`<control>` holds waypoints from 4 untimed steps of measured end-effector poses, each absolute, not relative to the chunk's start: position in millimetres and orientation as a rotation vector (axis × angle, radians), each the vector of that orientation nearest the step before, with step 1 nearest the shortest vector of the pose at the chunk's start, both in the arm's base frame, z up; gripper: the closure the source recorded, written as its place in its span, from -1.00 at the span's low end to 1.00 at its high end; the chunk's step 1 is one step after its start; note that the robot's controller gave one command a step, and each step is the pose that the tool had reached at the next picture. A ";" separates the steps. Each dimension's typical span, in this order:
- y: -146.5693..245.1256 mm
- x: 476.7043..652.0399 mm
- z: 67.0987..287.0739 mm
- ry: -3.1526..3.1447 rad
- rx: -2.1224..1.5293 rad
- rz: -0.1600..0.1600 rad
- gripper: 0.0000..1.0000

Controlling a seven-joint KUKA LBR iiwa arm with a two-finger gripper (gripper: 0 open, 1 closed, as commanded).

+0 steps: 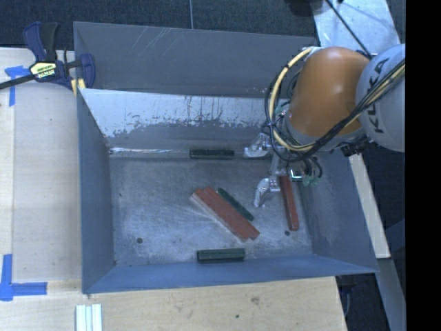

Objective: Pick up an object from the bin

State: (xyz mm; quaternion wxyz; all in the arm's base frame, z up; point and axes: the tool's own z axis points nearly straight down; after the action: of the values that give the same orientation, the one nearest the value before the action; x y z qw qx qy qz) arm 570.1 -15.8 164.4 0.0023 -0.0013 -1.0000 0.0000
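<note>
Gripper (pixel 262 169) stands open, 2 fingers (pixel 264 192) spread, nothing between them; the near finger sits just left of a red-brown stick (pixel 291 211) lying on the right of the bin (pixel 96 205) floor. Arm (pixel 324 98) reaches in from the right, wrist bent downward.

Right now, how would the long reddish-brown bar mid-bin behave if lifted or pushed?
The reddish-brown bar looks straight and flat, so probably stiff and apt to slide, not roll. The dark stick against it would likely shift too. Lifted by one end, it may tilt.
</note>
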 end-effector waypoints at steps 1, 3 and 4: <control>-15.8 571.9 168.6 -3.145 -0.004 0.001 -1.00; 18.5 556.4 83.1 -3.163 0.033 0.004 1.00; 16.3 548.7 114.9 -3.143 0.033 0.001 1.00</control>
State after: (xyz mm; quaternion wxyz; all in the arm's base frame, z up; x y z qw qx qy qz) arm 548.7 16.3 114.9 -0.0010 0.0106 -0.9999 0.0002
